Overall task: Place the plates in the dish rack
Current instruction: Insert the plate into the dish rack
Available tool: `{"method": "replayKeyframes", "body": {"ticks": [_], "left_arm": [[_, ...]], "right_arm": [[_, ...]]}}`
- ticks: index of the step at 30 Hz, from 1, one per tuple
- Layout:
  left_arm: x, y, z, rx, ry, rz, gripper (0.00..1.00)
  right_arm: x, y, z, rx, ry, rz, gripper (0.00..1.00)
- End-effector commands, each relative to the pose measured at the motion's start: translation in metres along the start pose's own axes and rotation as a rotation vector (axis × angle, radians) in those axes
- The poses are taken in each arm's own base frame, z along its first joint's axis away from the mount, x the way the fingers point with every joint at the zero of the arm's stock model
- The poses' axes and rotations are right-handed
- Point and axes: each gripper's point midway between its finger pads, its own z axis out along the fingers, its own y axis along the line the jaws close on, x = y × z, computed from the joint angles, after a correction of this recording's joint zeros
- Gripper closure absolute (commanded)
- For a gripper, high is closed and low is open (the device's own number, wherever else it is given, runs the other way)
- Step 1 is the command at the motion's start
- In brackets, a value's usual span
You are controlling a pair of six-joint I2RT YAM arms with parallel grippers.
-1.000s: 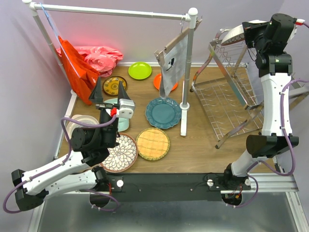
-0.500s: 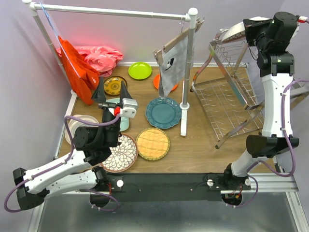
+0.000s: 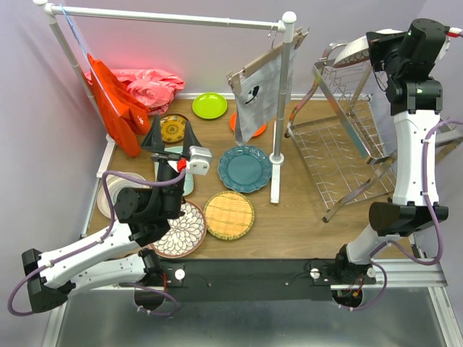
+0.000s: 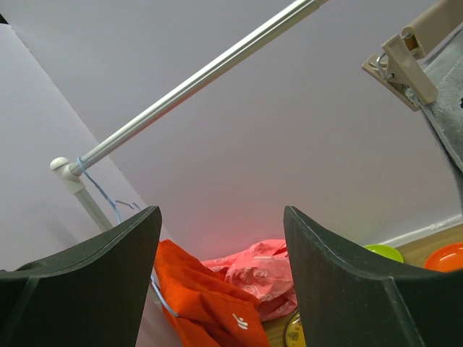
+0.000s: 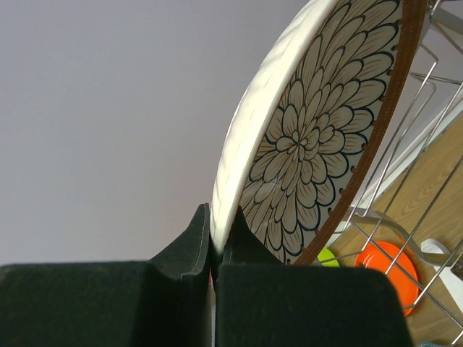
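Plates: none seated in the dish rack (image 3: 340,148) that I can see. One is in my grip and eight are on the surface (image 3: 304,217). Positions are relative to the white rail post (image 3: 277,144).

Nearest, well left of the post:
- second floral plate (image 3: 179,228), flat, by my left arm
- woven yellow plate (image 3: 228,215), just beside it on the post side
- white ringed plate (image 3: 103,201), furthest left, partly hidden under my left arm

Mid-depth:
- mint tray (image 3: 187,186), mostly covered by my left wrist
- teal scalloped plate (image 3: 245,168), just left of the post base
- left fingers (image 4: 340,289), spread wide and empty, tilted up over that cluster

Further back, left of the post:
- yellow-brown patterned plate (image 3: 172,129)
- orange plate (image 4: 445,258), partly behind the grey cloth (image 3: 257,97) clipped to the rail
- lime green plate (image 3: 210,105), furthest back

Right of the post is the rack, its tines bare from above.

Farthest and highest, my right fingers (image 5: 212,249) are clenched on the rim of the held floral plate (image 5: 318,144). It's on edge above the rack's far top corner. It has a white glossy back, a black petal pattern and a brown rim. I can't tell if it touches the wires.

My read is that this is the first insertion and most of the job is ahead.
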Motion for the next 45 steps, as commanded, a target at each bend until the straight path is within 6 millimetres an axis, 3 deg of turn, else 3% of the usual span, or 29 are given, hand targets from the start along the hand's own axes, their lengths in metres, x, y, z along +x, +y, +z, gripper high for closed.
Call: {"method": "replayKeyframes", "body": {"ticks": [1, 8, 14, 25, 33, 40, 45], "left_arm": [[-0.005, 0.018, 0.002, -0.06, 0.008, -0.064, 0.23], [-0.004, 0.018, 0.003, -0.062, 0.014, -0.069, 0.23], [-0.003, 0.016, 0.003, -0.06, 0.018, -0.065, 0.23], [-0.005, 0.014, 0.006, -0.056, 0.014, -0.07, 0.23], [-0.004, 0.015, 0.004, -0.059, 0.016, -0.082, 0.23], [-0.003, 0.012, 0.004, -0.055, 0.019, -0.086, 0.23], [-0.003, 0.006, 0.006, -0.046, 0.019, -0.08, 0.23]], "right_arm": [[-0.038, 0.05, -0.03, -0.153, -0.118, 0.062, 0.98], [-0.037, 0.047, -0.024, -0.14, -0.115, 0.068, 0.95], [-0.051, 0.062, -0.036, -0.174, -0.164, 0.066, 0.95], [-0.043, 0.042, -0.028, -0.126, -0.137, 0.07, 0.95], [-0.044, 0.043, -0.018, -0.126, -0.14, 0.078, 0.95], [-0.047, 0.045, -0.023, -0.132, -0.149, 0.074, 0.95], [-0.04, 0.03, -0.018, -0.094, -0.132, 0.074, 0.94]]}}
